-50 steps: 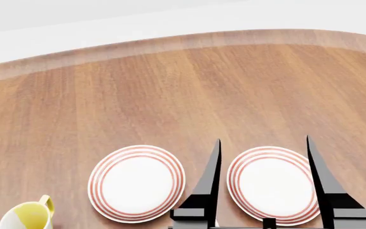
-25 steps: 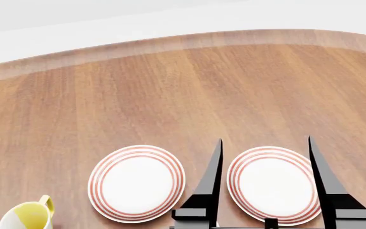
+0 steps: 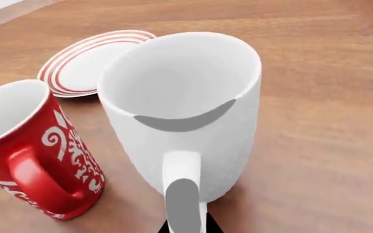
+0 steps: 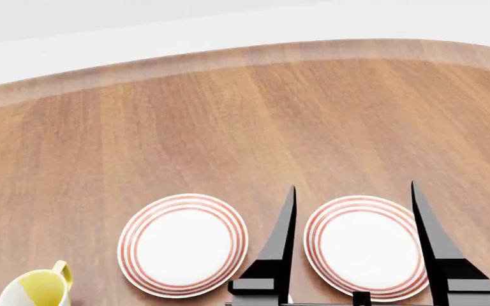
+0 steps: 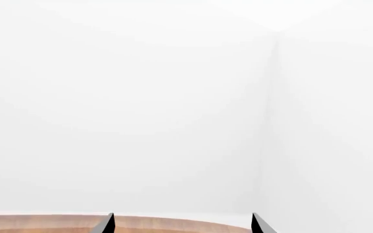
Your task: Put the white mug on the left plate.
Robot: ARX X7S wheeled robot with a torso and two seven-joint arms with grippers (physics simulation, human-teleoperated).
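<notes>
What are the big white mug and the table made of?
The white mug looks like glazed ceramic: smooth, glossy and thick-rimmed, though a render could equally be showing plastic. The table looks like polished wood, with brown grain streaks running along its top.

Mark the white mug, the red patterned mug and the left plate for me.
white mug (image 3: 193, 141): left wrist view, outer wall.
red patterned mug (image 3: 63, 160): left wrist view, patterned side.
left plate (image 4: 184, 245): head view, bare centre.

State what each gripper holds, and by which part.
The right gripper is open and empty. The left gripper sits at the white mug handle; a grip cannot be confirmed.
</notes>
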